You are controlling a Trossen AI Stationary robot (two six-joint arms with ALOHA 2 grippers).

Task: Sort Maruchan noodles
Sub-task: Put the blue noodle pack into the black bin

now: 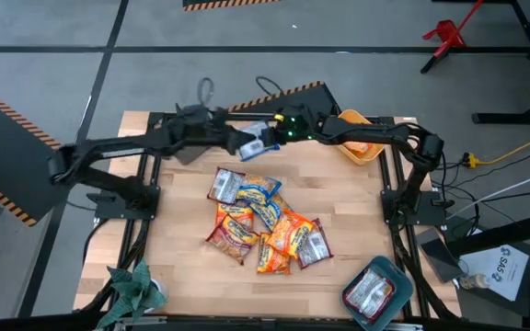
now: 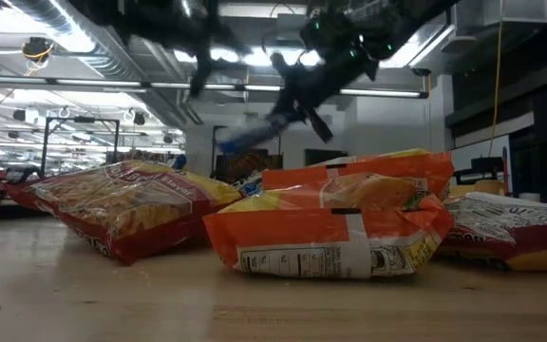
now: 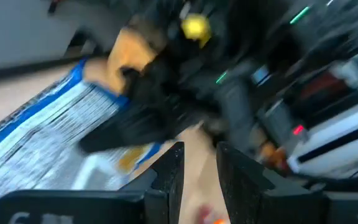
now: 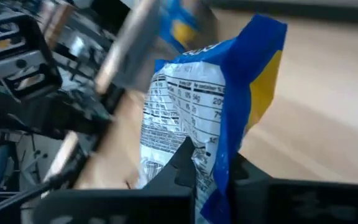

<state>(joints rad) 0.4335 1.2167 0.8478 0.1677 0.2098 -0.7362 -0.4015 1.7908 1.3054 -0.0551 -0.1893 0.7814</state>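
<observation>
A blue-and-yellow noodle packet [image 4: 216,99] hangs in the air over the table's far middle, with my right gripper [image 4: 213,174] shut on it. In the high view the packet [image 1: 254,144] sits between the two grippers. My left gripper [image 3: 199,168] is close by on the packet's left side. It is open and nothing lies between its fingers. A pile of orange, blue, red and silver noodle packets [image 1: 265,221] lies flat on the middle of the table. My right gripper pinches one end of the blue packet [image 4: 209,152] between its two fingers. It comes from the table's right side, slanting down. The packet juts out past the fingertips toward the left arm, its white printed back showing, lifted clear of the table.
An orange bin [image 1: 362,142] stands at the far right, under the right arm. A teal bin [image 1: 386,276] at the near right corner holds a silver packet. A green object [image 1: 136,287] sits at the near left corner. Bare wood lies left and right of the pile.
</observation>
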